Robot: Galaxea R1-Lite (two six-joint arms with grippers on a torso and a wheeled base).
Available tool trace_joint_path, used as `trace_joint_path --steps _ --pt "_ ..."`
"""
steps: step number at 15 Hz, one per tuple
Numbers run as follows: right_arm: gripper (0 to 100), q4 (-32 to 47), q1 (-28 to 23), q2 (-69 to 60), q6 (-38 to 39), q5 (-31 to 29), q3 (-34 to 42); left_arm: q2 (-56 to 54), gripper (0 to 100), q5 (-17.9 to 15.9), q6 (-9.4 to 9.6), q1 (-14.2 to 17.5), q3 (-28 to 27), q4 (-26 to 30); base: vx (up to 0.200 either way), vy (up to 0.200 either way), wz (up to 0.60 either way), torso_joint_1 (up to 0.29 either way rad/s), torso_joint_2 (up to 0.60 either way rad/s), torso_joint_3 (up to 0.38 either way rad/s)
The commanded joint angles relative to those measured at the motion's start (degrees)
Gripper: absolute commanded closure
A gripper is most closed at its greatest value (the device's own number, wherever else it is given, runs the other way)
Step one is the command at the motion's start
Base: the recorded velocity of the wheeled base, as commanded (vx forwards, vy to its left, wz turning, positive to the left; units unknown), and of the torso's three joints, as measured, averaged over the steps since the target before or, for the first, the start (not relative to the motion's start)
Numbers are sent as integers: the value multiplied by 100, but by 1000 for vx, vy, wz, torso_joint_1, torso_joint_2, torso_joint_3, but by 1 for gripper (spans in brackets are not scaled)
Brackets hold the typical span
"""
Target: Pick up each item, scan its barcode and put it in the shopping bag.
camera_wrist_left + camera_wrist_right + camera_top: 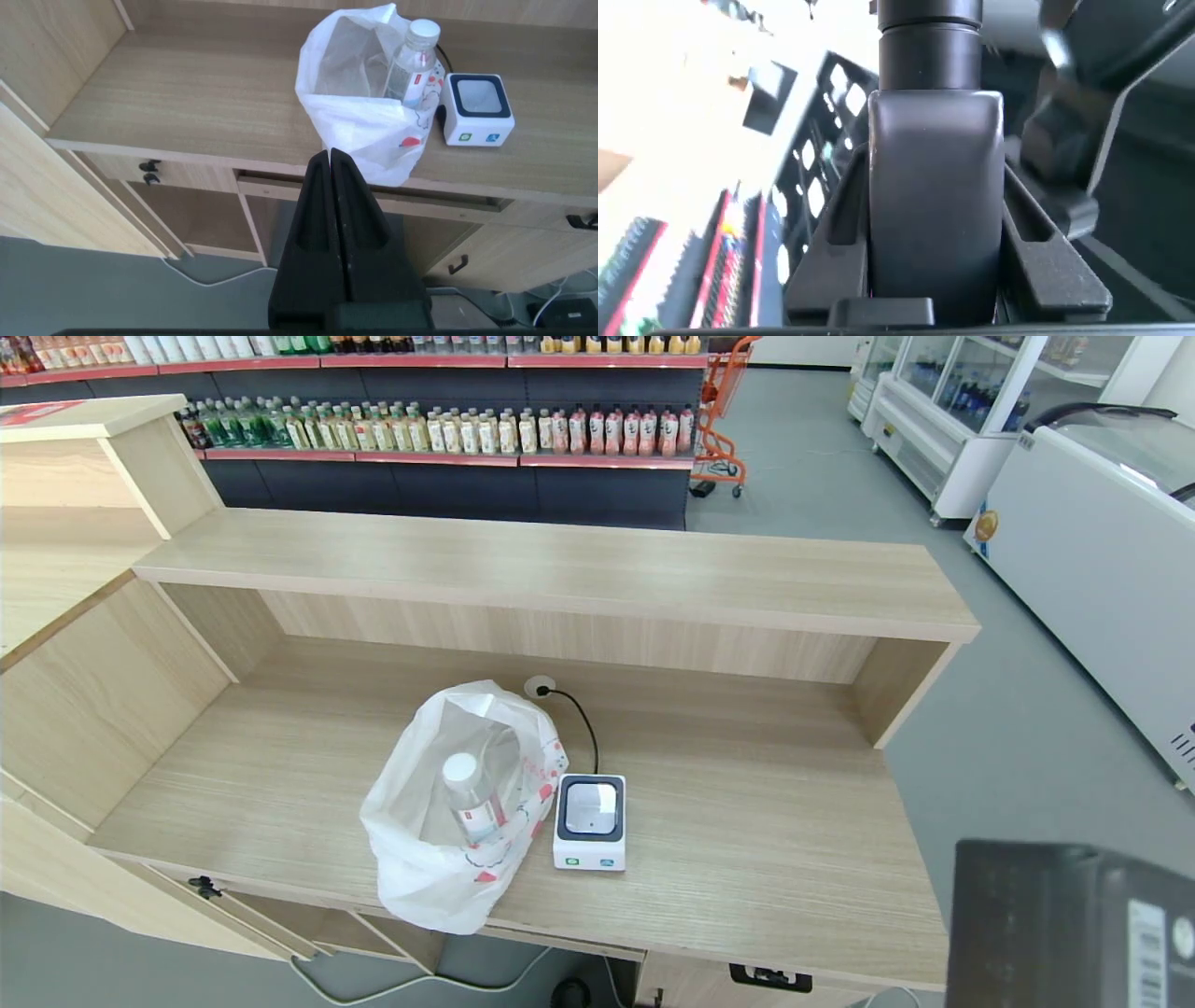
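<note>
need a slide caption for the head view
One bottle sits in the white shopping bag on the wooden counter, with the barcode scanner right beside it.

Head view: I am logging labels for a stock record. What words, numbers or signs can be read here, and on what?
No text can be read.
Bottle label: red print, too small to read.
Bag: red print, crumpled, unreadable.
Scanner: one green and one blue sign on its front, too small to read.
Shelf bottles: labels too small to read.
Freezer: round sticker, blurred.
</note>
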Motion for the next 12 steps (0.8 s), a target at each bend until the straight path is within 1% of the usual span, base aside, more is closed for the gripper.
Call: trace_joint_path --steps 1,2,12 --pt "100 404 86 -208 -114 55 -95 -2 100 1 0 0 -4 4 0 0 0 0 0 0" --pt "100 431 95 -295 -114 134 -121 -2 100 1 0 0 5 -4 0 0 0 0 0 0" --pt "100 448 77 -216 -105 152 -121 6 100 1 0 0 -4 4 0 0 0 0 0 0"
